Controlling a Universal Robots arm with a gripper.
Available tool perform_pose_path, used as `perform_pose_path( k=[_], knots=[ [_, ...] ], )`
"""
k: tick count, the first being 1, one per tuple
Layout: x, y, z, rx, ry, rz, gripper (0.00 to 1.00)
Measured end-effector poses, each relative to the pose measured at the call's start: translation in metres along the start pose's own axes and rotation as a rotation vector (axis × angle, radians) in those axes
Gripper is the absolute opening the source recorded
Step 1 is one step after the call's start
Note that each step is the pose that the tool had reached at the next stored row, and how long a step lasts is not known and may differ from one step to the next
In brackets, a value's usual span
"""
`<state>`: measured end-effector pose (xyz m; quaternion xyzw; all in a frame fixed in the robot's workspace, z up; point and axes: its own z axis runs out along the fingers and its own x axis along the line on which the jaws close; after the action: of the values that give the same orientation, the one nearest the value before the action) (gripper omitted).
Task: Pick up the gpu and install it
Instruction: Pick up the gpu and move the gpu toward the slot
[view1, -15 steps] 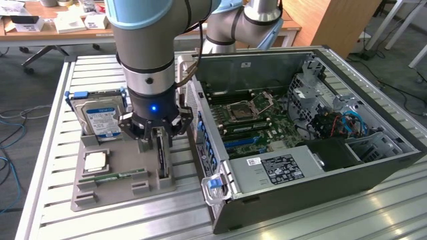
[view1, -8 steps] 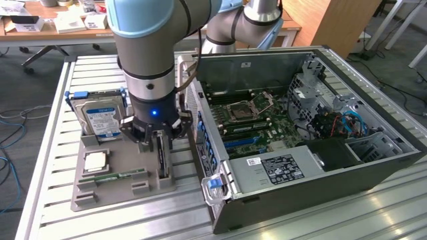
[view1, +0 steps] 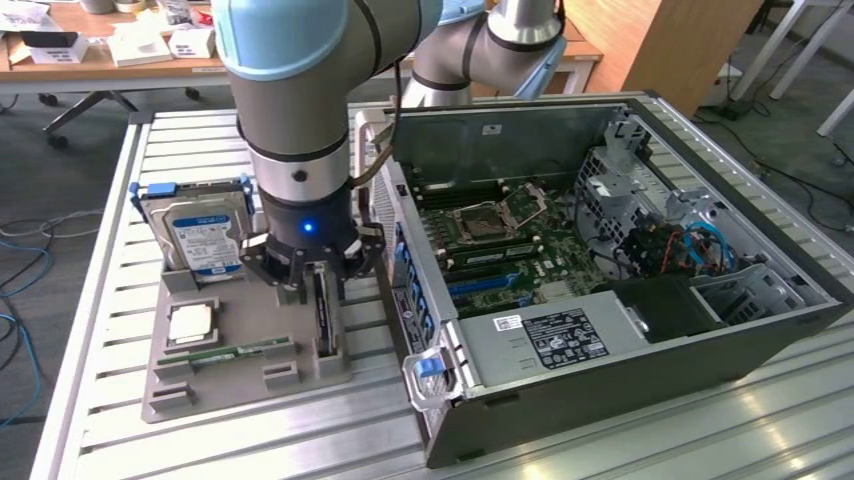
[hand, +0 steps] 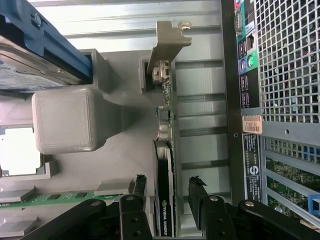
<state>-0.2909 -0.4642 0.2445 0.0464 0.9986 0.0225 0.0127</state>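
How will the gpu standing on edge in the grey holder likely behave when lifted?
Probably stiff: the gpu is a flat board with a metal bracket. Likely fragile, with exposed components along its edge. Thin and upright, it may tip outside its holder.

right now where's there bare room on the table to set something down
Bare table slats lie on the camera side of the grey tray, and more beyond the hard drive. The tray's side by the computer case is crowded: the gripper sits there, jaws open either side of the gpu.
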Motion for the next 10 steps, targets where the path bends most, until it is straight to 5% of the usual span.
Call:
perform_pose_path(
  k=[10],
  knots=[
    [0.003,0.007,0.0104,0.0001,-0.0002,0.004,0.47]
  ],
)
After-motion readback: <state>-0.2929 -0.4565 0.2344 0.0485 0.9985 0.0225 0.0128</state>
